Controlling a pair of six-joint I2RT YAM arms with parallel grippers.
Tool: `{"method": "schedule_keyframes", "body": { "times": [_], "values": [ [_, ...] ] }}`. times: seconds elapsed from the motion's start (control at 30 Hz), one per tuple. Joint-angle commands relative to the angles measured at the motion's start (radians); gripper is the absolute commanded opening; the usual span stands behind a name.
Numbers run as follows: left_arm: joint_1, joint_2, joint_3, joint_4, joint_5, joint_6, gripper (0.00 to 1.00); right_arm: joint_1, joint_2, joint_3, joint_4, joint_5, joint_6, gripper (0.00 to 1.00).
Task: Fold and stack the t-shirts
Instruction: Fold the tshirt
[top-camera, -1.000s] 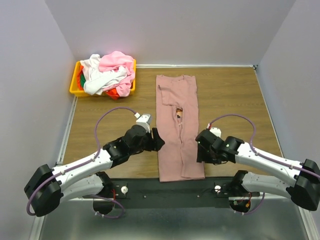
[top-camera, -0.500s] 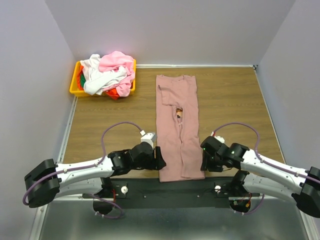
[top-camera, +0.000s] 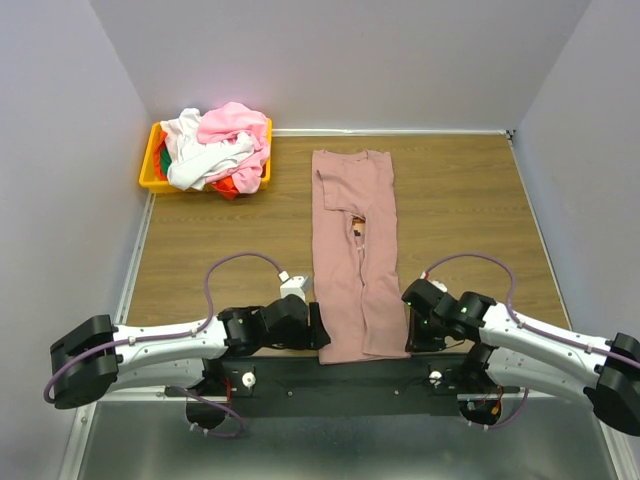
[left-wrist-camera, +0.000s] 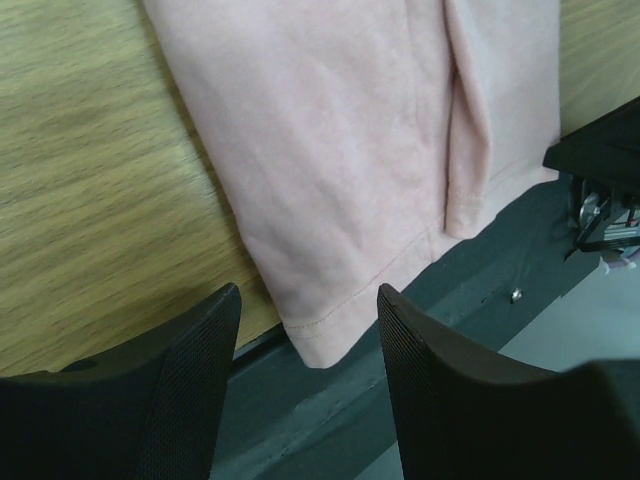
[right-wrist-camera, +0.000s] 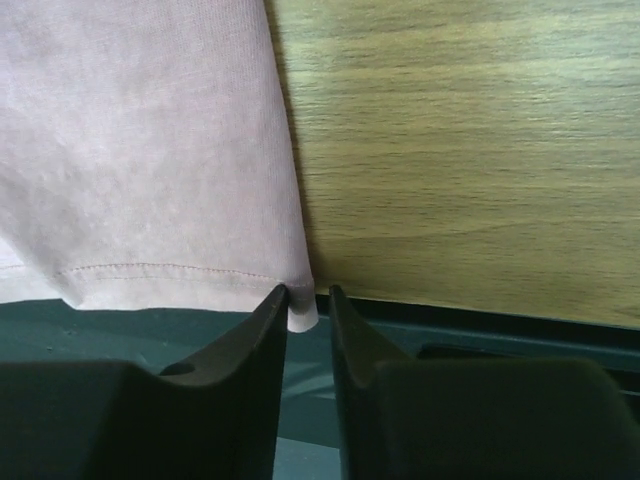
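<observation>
1. Tee lies flat mid-table, folded into a long strip, collar far, hem hanging just over the near edge. Other tees are heaped in the bin
2. Left gripper: jaws wide apart, holding nothing, straddling the near-left hem corner
3. Right gripper: jaws nearly closed, near-right hem corner in the narrow gap; cannot tell if it is truly pinched
4. Judgement: I sit at both hem corners to lift the hem evenly and carry it toward the collar
5. Versus a second ago: both grippers were just short of the hem; both now at the hem
</observation>
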Motion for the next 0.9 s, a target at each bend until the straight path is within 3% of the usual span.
{"method": "schedule_keyframes", "body": {
  "times": [0.0,0.17,0.8,0.87],
  "values": [
    [-0.015,-0.008,-0.024,-0.019,-0.037,-0.040,0.64,0.006,-0.020,-0.019,0.021,-0.022,0.003,0.27],
    [-0.018,-0.003,-0.041,0.004,-0.034,-0.054,0.58,0.007,-0.016,-0.028,0.038,-0.022,-0.005,0.15],
    [-0.097,0.115,-0.081,0.110,0.020,-0.123,0.36,0.007,-0.023,-0.045,0.052,-0.022,-0.011,0.14],
    [-0.102,0.119,-0.082,0.109,0.018,-0.134,0.27,0.006,-0.023,-0.046,0.052,-0.022,-0.011,0.13]
  ]
}}
